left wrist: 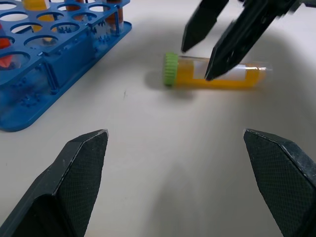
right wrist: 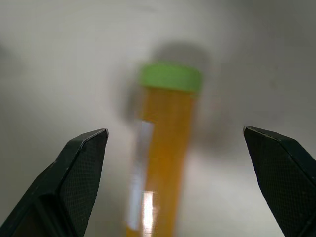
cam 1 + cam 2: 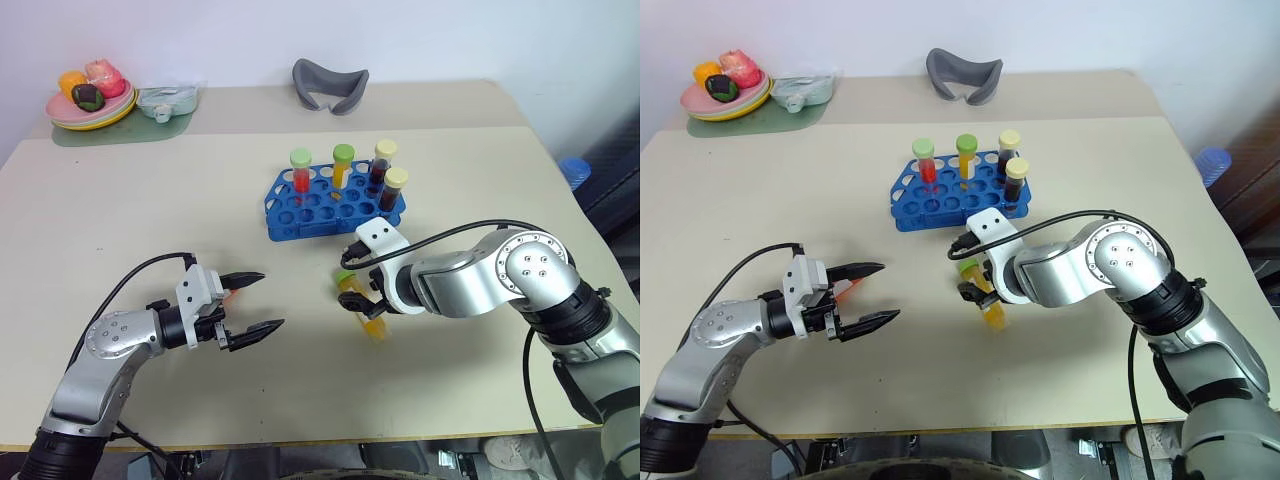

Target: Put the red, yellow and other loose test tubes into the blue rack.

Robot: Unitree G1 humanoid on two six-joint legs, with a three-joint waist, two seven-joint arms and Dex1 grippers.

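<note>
A yellow-orange test tube [image 3: 366, 309] lies on its side on a smooth beige table [image 3: 120, 220], just near of the blue rack [image 3: 300, 215]. The tube is clear plastic with a ribbed green cap, and the cap end points toward the rack while the rounded bottom points toward the near edge of the table. Its long axis therefore runs far to near, tilted slightly to the right.

The right gripper [image 3: 362, 297] hangs directly over this tube, pointing steeply down, its two black textured fingers spread wide. In the right wrist view the tube [image 2: 160, 163] sits between the two fingers, running lengthwise up the middle of the gap, so the fingers straddle it across its narrow width. They are not yet touching it.

The left gripper [image 3: 253, 303] is well to the left of the tube, held roughly level, jaws also wide apart and empty. The right arm is clearly the nearer one.

The rack is bright blue moulded plastic with rows of round holes. Four capped tubes already stand upright in it: one red, one yellow-orange, two dark.

Judging from this, the next move is a short descent and a squeeze across the tube.
</note>
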